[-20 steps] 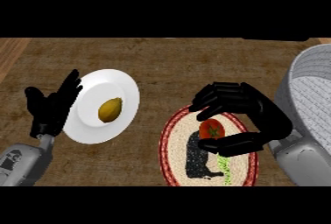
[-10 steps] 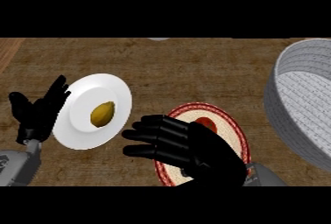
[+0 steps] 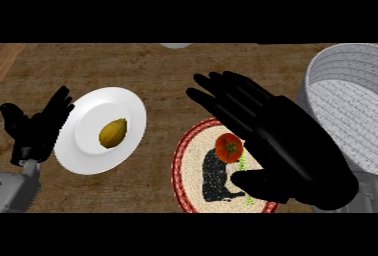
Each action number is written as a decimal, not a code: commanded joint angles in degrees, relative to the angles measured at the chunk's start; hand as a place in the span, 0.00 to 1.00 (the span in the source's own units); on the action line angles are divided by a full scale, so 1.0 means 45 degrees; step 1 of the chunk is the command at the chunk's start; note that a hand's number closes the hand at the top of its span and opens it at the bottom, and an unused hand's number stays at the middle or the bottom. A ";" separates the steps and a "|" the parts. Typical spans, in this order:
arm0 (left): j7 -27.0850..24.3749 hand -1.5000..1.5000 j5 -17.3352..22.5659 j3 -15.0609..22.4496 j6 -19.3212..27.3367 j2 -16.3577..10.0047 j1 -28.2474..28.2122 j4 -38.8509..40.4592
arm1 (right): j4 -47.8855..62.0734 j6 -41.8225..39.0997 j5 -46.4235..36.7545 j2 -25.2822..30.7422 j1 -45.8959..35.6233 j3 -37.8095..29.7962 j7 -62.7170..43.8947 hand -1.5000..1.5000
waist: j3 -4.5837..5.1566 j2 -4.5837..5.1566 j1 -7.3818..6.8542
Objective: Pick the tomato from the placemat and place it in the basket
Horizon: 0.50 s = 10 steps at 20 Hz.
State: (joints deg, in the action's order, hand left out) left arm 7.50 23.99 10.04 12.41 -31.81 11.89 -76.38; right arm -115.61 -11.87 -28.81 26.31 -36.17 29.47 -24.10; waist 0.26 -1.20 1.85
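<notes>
A red tomato (image 3: 228, 146) with a green stem lies on the round placemat (image 3: 193, 165), which has a red rim and a black figure printed on it. My right hand (image 3: 284, 145) hovers open above the mat's right side, fingers stretched up and to the left, thumb low by the mat's lower right; it hides much of the mat. The tomato shows just left of the palm, not held. The grey woven basket (image 3: 347, 100) stands at the right edge. My left hand (image 3: 37, 127) rests open at the left edge, fingers up.
A white plate (image 3: 88, 145) holding a yellow-brown fruit (image 3: 113, 133) sits left of the placemat, beside my left hand. The wooden counter extends to the back, where a pale object (image 3: 176, 45) peeks in at the top edge.
My right hand has swung from covering the mat's left part over to its right side, uncovering the tomato. The view has shifted a little; the left hand stays put.
</notes>
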 commanded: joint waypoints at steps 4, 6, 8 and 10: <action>-0.0754 0.50 -0.0037 -0.0171 -0.0558 0.0174 -0.0342 0.0310 | -0.1223 -0.4658 0.3215 0.1238 -0.1393 -0.1675 -0.3896 0.00 | -0.0016 0.0167 -0.0146; -0.0163 0.50 -0.0492 0.0248 0.0308 0.0485 -0.0417 -0.0520 | -0.1252 -0.5702 0.4698 0.1283 -0.1703 -0.2076 -0.4678 0.00 | -0.0035 0.0135 -0.0249; -0.0004 0.50 -0.0303 0.0042 -0.0041 0.0301 -0.0334 -0.0627 | -0.1487 -0.6615 0.6624 0.1854 -0.1871 -0.3434 -0.5051 0.00 | -0.0042 0.0138 -0.0206; 0.0166 0.50 -0.0324 -0.0229 -0.0210 0.0282 0.0192 -0.0149 | -0.1516 -0.7031 0.7828 0.2261 -0.1802 -0.4434 -0.5208 0.00 | -0.0049 0.0190 -0.0197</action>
State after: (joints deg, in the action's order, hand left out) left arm 6.84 22.95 9.72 11.63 -30.60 11.27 -77.07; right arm -121.35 -36.82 -4.17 33.44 -43.72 16.30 -43.68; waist 0.13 -0.55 1.06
